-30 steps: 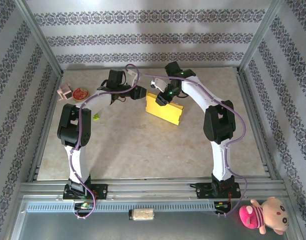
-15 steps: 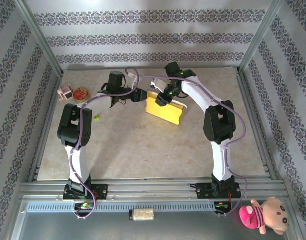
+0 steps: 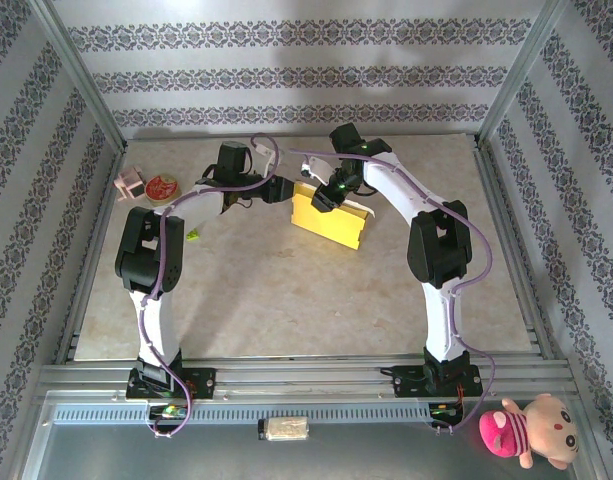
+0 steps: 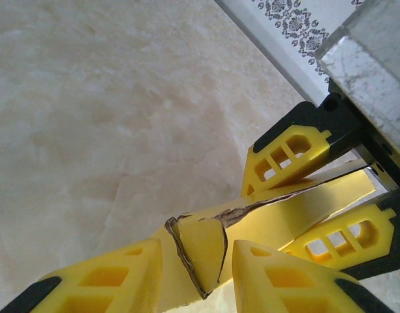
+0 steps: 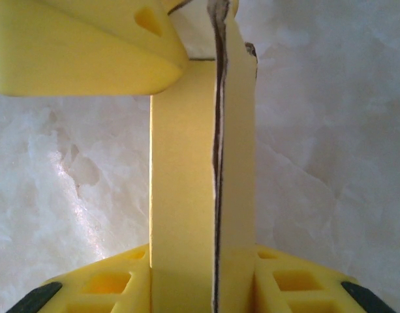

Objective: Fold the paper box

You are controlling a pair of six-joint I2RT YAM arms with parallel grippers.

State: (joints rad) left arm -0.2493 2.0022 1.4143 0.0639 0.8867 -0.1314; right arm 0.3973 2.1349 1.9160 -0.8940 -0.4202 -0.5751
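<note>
Marbled table [image 3: 286, 300] between wallpapered walls [image 3: 286, 75] has the yellow paper box [image 3: 331, 222] at its far middle. The left gripper [image 4: 196, 257] pinches the box's torn corner between its fingers. The right gripper [image 5: 203, 257] clamps the box's flat sides.

The left pincer [image 4: 197, 255] grips a frayed corner of the paper box [image 4: 281, 225].

One paper box [image 3: 331, 225], two hands, left hand [image 3: 289, 188], right hand [image 3: 322, 198], one tin [image 3: 162, 187], one plush toy [image 3: 527, 430].
</note>
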